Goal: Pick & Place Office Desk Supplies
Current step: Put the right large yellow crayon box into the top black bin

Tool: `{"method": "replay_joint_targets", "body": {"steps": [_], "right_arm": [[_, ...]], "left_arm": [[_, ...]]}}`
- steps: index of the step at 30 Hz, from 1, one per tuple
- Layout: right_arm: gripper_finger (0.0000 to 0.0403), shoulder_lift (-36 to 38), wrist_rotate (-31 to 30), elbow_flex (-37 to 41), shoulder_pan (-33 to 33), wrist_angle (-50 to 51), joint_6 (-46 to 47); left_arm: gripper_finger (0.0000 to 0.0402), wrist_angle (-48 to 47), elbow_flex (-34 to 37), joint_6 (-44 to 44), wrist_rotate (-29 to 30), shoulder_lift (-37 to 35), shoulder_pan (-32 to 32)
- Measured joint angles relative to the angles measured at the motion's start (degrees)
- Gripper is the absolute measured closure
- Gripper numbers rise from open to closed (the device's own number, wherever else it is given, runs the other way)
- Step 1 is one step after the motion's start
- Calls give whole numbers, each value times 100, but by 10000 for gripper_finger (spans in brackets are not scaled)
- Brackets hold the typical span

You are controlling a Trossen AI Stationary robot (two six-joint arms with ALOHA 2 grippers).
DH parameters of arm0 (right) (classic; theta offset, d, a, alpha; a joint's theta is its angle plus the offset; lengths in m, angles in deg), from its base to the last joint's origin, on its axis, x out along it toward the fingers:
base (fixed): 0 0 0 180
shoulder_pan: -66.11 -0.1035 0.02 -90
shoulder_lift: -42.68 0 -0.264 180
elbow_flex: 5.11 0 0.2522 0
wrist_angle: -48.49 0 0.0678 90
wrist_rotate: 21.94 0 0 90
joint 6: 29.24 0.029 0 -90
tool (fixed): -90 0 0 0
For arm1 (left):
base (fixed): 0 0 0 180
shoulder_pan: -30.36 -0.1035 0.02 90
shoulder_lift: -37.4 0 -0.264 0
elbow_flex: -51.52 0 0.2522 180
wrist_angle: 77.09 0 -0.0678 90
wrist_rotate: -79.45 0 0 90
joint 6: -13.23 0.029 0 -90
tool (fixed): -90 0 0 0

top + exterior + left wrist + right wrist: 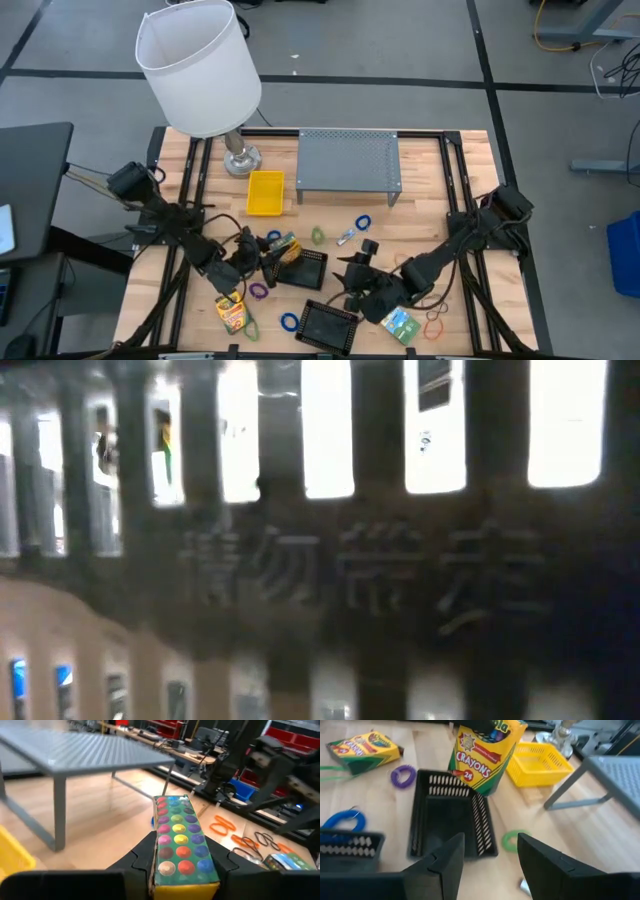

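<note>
From above, the left gripper (262, 258) sits near the middle of the table (420, 215), clamped on a crayon box (281, 246) held just beside a black basket (303, 269), presumably so the box can go into it. A second crayon box (231, 313) lies flat near the front edge, and a third box (399, 325) lies under the right arm. The right gripper (352, 283) hovers between the two black baskets, nearer the rear basket. Loose rubber bands (362, 221) are scattered around.

The low view is blocked by something dark and close, so it tells nothing useful.

The left wrist view shows its fingers (142, 862) pressed against both sides of the crayon box (181, 842) (a firm side grip keeps it upright).

The right wrist view shows its jaws about half open and empty above the black basket (451, 817), with the held crayon box (482, 752) tilted at the basket's far edge, and a yellow bin (538, 762) beyond.
</note>
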Motion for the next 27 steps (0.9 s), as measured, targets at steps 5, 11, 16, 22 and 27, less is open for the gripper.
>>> {"method": "replay_joint_targets", "body": {"steps": [5,11,16,22,27], "right_arm": [[213,0,2,0,-244,259,428],[213,0,1,0,-405,296,727],[213,0,16,0,-431,299,931],[213,2,32,0,-429,299,1015],[213,2,81,0,-402,346,1015]], "left_arm": [[296,2,0,-425,4,299,-1],[296,-44,0,-580,-86,328,-7],[296,-536,0,-1004,-310,328,-5],[296,-717,4,-1273,-286,526,-4],[296,-716,4,-1321,-275,782,-52]]}}
